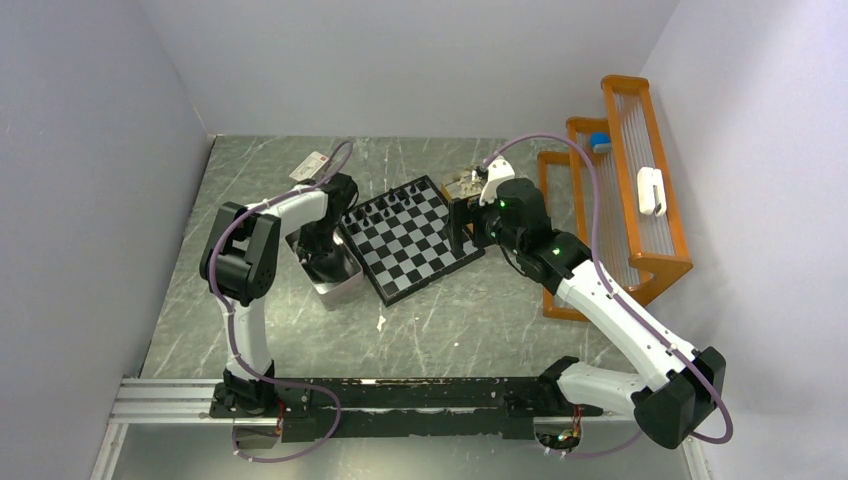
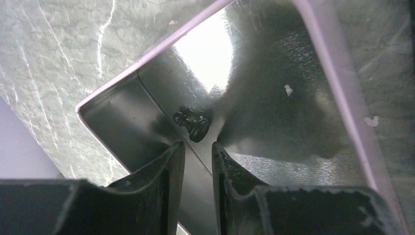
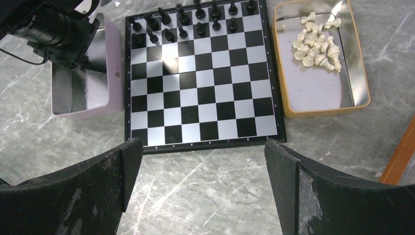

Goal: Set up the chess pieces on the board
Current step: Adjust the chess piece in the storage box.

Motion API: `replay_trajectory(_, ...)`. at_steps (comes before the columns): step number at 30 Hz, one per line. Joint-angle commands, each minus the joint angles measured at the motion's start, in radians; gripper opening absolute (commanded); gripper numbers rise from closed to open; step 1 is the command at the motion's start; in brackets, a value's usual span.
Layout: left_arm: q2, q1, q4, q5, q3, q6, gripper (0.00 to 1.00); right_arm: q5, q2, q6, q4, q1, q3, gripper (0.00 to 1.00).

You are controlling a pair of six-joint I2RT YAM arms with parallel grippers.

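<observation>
The board [image 3: 203,93] is lying angled on the grey table [image 1: 450,320], with a metal tin [image 2: 122,117] at its left. The right gripper [image 3: 204,147] is hovering wide open by its near-right edge. The left gripper [image 2: 198,147] is reaching into the tin, jaws narrowly apart and empty. Black chess pieces [image 3: 198,22] are standing along the far-left rows, and one black piece [image 2: 193,123] is lying in the tin just ahead of that gripper.

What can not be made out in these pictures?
Top view: the left arm covers most of the inside of the shiny metal tin.
Top view: the right arm hides most of the tan tray of cream-white chess pieces.
Left wrist view: the small black chess piece in the tin is too dark to identify.
Right wrist view: the top edge cuts the far row on the black-and-white checked chessboard.
</observation>
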Motion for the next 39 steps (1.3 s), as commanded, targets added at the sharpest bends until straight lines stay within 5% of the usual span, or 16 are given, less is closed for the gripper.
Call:
replay_trajectory(1,-0.012,-0.005,0.024,0.001,0.026,-0.044,0.34,-0.001,-0.002,0.0,-0.002,0.001,0.032,1.0)
replay_trajectory(20,0.026,0.006,-0.043,-0.123,0.064,-0.105,0.35,0.002,0.006,0.009,0.014,0.001,0.022,1.0)
replay_trajectory(39,0.043,0.014,0.0,-0.004,-0.009,-0.172,0.31,-0.001,0.01,0.028,0.033,0.001,0.006,1.0)
